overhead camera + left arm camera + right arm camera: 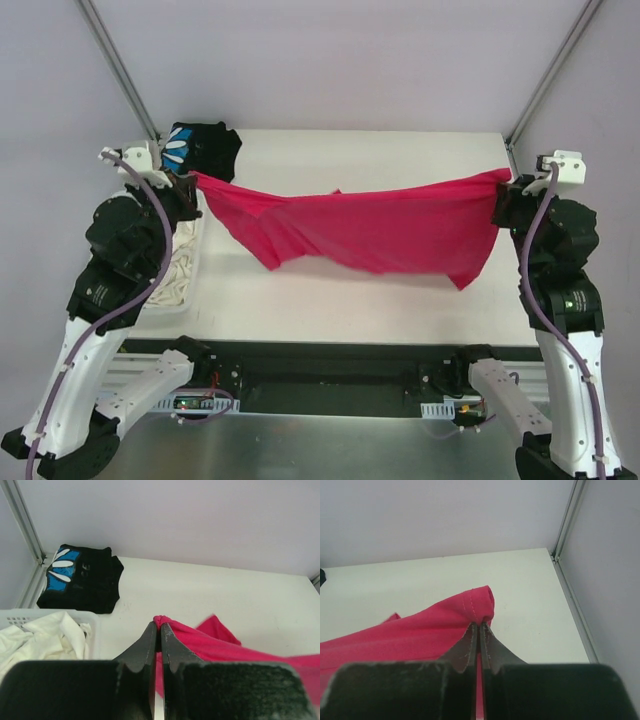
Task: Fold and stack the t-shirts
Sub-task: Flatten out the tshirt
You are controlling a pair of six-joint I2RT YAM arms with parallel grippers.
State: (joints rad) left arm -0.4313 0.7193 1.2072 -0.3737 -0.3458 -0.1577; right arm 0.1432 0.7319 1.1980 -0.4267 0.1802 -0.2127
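Risks dropping red shirt (380, 225) before spreading it on table, with left gripper (159, 626) and right gripper (479, 626) closed on mere corners.

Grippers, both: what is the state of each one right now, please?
Left gripper: shut on one end of the red t-shirt.
Right gripper: shut on the red t-shirt's other end.

White table (350, 300) with folded black t-shirt (205, 150), basket (185, 270)
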